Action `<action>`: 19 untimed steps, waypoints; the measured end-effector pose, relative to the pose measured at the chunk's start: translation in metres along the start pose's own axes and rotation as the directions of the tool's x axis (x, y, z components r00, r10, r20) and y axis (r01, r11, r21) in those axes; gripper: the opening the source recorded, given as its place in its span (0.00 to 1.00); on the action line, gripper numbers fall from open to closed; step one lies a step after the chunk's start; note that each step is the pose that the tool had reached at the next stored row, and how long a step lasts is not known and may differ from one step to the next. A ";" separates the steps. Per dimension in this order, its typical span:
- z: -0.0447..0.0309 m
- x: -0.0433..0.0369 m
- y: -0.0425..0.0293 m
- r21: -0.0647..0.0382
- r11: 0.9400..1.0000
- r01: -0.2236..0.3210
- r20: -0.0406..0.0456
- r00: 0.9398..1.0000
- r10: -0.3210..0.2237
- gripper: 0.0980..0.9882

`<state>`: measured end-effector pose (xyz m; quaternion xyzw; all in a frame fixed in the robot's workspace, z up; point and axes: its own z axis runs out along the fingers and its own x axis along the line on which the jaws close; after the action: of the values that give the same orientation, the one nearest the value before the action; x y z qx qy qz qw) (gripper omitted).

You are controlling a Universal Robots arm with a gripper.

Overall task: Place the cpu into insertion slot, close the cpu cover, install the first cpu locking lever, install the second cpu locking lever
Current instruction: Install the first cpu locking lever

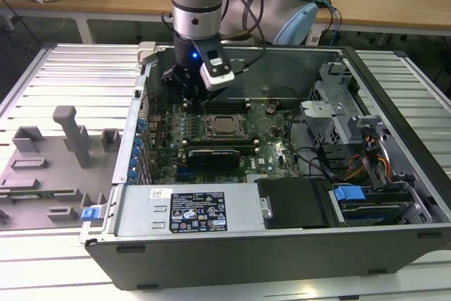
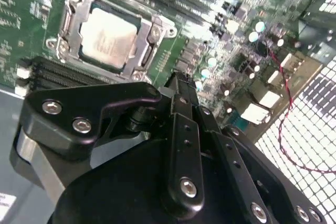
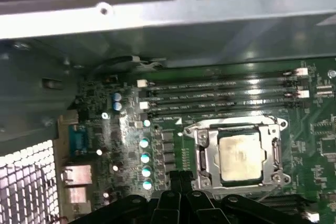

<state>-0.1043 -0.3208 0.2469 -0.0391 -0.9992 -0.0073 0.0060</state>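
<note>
The fingers [image 3: 176, 178] are drawn narrow with nothing between them, and the gripper [image 3: 181, 176] hangs just above the green motherboard [image 3: 320, 129], close beside the processor socket but not touching it. Its black linkage and screws take up the near part of the second wrist view.

Just past the fingertips, the cpu [image 3: 240, 156] lies flat in the insertion slot [image 3: 239, 131] with its silvery top facing up. The cpu cover [image 3: 206, 148] is down over it, and its frame surrounds the chip so the metal top shows through the window. Thin metal levers run along the sides of the frame; I cannot tell whether they are hooked.

Beyond the socket, four long memory slots [image 3: 220, 95] lie side by side and parallel to one edge of the cover. On the other side of the fingers there is a row of small round capacitors [image 3: 145, 157].

All of this sits inside an open computer case [image 1: 282, 252] lying on its side on a slatted metal worktop [image 1: 77, 68]. In the exterior view the case also holds:
- a long black card [image 1: 211, 154] just in front of the socket
- a grey power supply box [image 1: 187, 209] with a white label, along the near wall
- a drive bay with a blue tab [image 1: 349, 193] and loose cables, at the exterior view's right

Outside the case, at the exterior view's left, a grey fixture plate [image 1: 42, 174] carries several upright grey blocks.
</note>
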 end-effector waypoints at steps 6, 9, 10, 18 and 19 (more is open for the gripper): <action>0.0001 0.0066 -0.0005 -0.094 0.996 0.006 -0.001 1.000 -0.006 0.01; 0.0001 0.0065 -0.0005 -0.122 0.992 0.022 -0.002 1.000 -0.023 0.01; 0.0001 0.0065 -0.0005 -0.125 0.992 0.027 -0.002 1.000 -0.027 0.01; -0.0023 0.0069 -0.0005 -0.164 0.984 0.071 0.004 0.997 -0.071 0.01; -0.0032 0.0070 -0.0005 -0.164 0.984 0.072 0.005 0.997 -0.072 0.01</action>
<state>-0.1113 -0.3208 0.2502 -0.0032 -0.9959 -0.0899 0.0027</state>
